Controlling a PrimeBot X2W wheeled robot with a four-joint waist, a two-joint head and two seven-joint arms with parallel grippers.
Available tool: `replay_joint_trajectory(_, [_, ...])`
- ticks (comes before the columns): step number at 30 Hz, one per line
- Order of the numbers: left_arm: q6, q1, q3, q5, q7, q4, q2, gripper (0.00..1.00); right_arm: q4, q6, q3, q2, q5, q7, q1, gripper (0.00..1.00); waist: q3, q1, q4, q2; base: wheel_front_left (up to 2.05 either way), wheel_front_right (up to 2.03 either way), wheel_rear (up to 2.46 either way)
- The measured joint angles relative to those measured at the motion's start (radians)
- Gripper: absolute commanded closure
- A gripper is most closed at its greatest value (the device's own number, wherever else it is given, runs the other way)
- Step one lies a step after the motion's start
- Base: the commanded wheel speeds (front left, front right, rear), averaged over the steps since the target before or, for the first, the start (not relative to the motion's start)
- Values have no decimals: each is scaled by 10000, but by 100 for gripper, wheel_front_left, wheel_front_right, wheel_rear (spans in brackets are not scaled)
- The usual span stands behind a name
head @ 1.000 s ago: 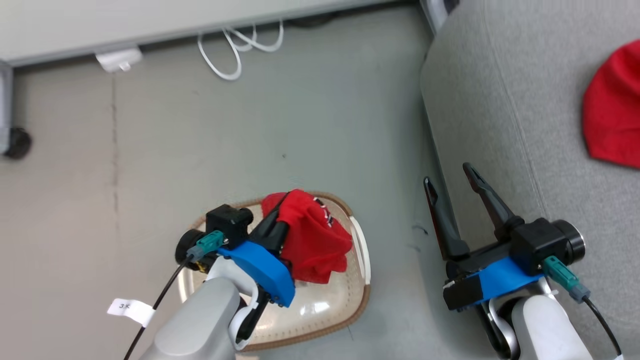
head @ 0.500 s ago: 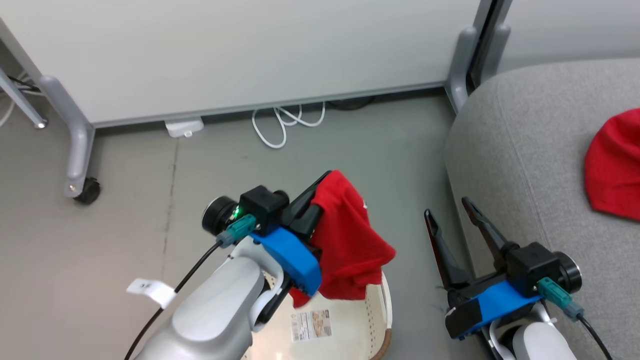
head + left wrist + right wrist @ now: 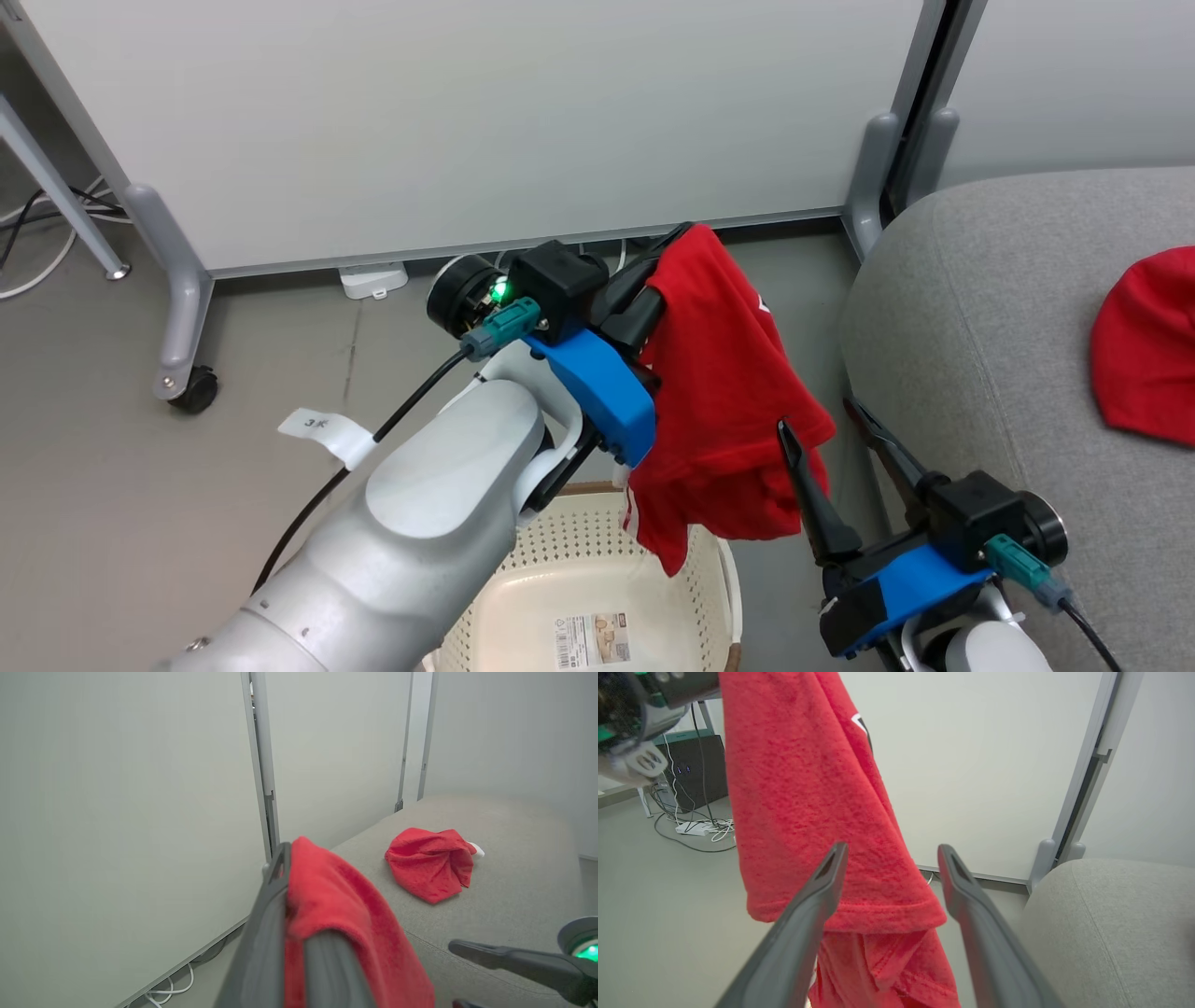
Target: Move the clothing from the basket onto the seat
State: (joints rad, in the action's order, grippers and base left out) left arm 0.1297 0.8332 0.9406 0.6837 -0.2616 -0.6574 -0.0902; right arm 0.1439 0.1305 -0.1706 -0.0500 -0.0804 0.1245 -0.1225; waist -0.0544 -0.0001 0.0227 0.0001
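L gripper (image 3: 668,250) clamped tight on red garment (image 3: 724,392), hanging over basket (image 3: 721,571); R gripper (image 3: 816,416) wide open, empty. Risk: hem could snag on R gripper near edge of seat (image 3: 980,308), pulling cloth loose.

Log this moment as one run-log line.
left jaws: shut on red garment, hanging over basket | right jaws: open, holding nothing, near sofa edge | second red garment: lying on sofa
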Motion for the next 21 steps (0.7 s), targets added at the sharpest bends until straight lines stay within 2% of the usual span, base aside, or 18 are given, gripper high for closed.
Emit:
replay_joint_trajectory(13, [0,291,284,531,0,-587,265,100,58,0,-219,2,23,-199,-30,0,-61,1,-40,0,0,0,0])
replay_joint_trajectory(21, [0,291,318,556,0,-558,328,100,468,2,-692,-203,127,-988,-648,0,-194,1,-19,0,0,0,0])
